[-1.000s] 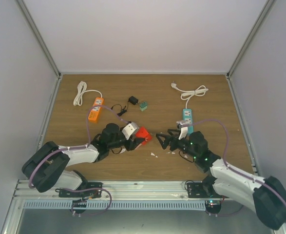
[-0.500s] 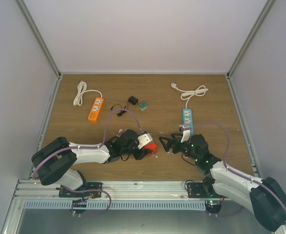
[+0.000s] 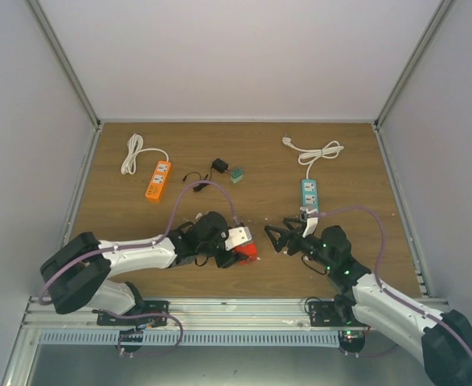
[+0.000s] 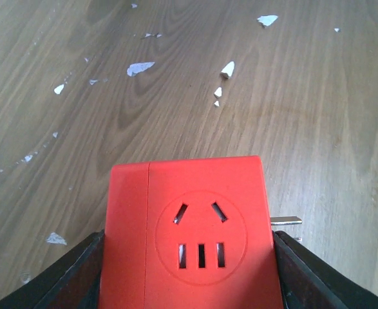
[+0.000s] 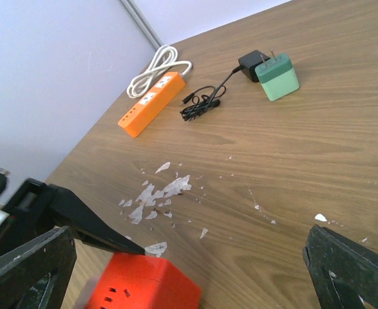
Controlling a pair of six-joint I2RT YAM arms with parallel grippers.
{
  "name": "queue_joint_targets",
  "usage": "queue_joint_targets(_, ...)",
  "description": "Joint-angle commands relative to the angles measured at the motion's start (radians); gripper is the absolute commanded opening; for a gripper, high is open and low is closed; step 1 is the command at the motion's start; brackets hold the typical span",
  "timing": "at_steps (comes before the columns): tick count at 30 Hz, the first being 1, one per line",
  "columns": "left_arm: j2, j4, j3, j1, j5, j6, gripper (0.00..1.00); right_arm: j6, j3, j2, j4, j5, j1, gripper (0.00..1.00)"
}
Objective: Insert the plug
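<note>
Plug: red plastic cube adapter [image 4: 189, 232], one face showing a round panel with five socket slots, and a metal prong [image 4: 285, 221] sticking out of its side.
Where the plug is: close to the near edge of the brown wooden bench [image 3: 260, 153], about midway between its left and right edges. Whether it touches the surface cannot be told.
Left tool: left tool [image 3: 244, 249] pinching the red cube, one black finger pressed against each side.
Right tool: right tool [image 3: 272, 236] with fingers spread wide, holding nothing, just right of the cube and pointing toward it.
Surface around the plug: small white paper flecks [image 5: 156, 193] scattered on the wood.
Right half of bench: teal power strip [image 3: 309, 193], its white coiled cable [image 3: 320, 153] lying toward the far edge.
Far left corner: orange power strip [image 3: 158, 180] with a looped white cord [image 3: 133, 153].
Far middle: small green cube adapter [image 3: 236, 174] beside a black charger [image 3: 219, 166] with a thin black lead.
</note>
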Motion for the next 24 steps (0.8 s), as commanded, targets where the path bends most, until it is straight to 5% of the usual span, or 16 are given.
queue_joint_targets(1, -0.105, -0.054, 0.030, 0.011, 0.039, 0.150, 0.36, -0.023, -0.018, 0.001, 0.041, -0.029, -0.010, 1.00)
queue_joint_targets(10, -0.271, 0.033, -0.115, 0.189, 0.294, 0.487, 0.40, -0.040, -0.016, 0.141, 0.170, -0.125, -0.006, 0.99)
queue_joint_targets(20, 0.036, -0.344, 0.134, 0.412, 0.684, 0.968, 0.30, -0.056, 0.012, 0.275, 0.249, -0.148, 0.007, 0.99)
queue_joint_targets(24, 0.134, -0.443, 0.222, 0.476, 0.684, 1.037, 0.29, -0.075, 0.045, 0.368, 0.277, -0.155, 0.010, 1.00)
